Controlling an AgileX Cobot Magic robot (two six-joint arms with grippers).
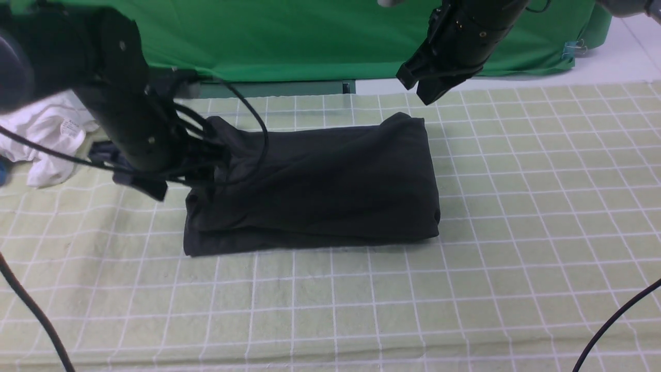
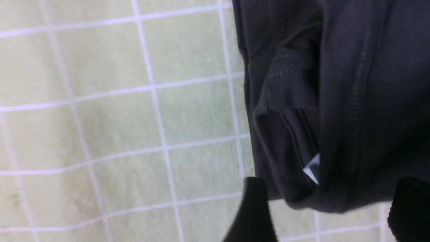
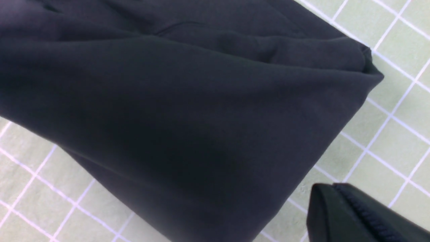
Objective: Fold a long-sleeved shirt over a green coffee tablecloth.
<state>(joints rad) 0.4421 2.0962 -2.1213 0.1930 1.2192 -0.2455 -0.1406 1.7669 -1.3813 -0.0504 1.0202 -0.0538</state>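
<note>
No legible text; label (image 1: 69, 127) on white garment (image 1: 38, 137) unreadable

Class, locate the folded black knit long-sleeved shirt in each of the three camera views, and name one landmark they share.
Front view: the black knit long-sleeved shirt lies folded at the centre.
Left wrist view: the shirt fills the right side.
Right wrist view: the shirt fills the upper left and middle.
Shared landmark: the pale green white-gridded tablecloth beneath it.
</note>
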